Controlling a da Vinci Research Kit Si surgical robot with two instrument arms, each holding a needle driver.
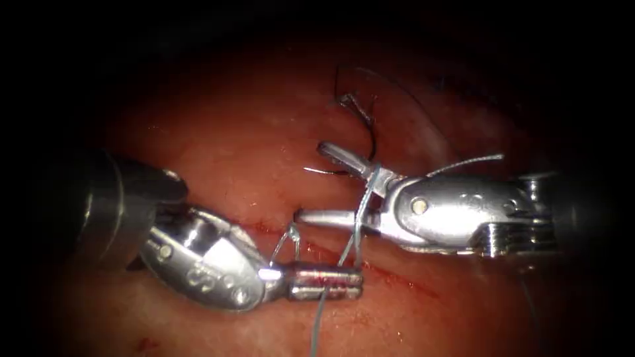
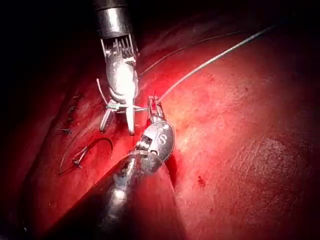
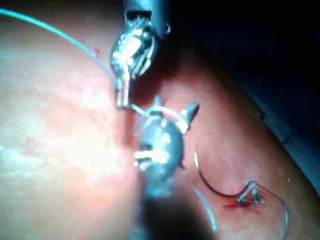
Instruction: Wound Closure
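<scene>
Gripping pale blue-grey thread [image 1: 357,231]: shut left steel tool [image 1: 327,283]. Right steel tool [image 1: 317,182] gapes, thread-wrapped, empty. Dark curved needle [image 1: 367,129] lies loose on red tissue [image 1: 231,132].

Left arm's steel needle driver [image 1: 327,283] lay along the reddened cut [image 1: 397,277], jaws closed on pale thin thread [image 1: 357,228], right arm's steel needle driver [image 1: 317,185] behind it, jaws apart, thread looped around them, dark curved needle [image 1: 367,132] on the tissue [image 1: 231,139] farther behind

Thread [image 1: 358,233] loops bar the gap between both end effectors; needle [image 1: 366,135] lies beyond.
</scene>
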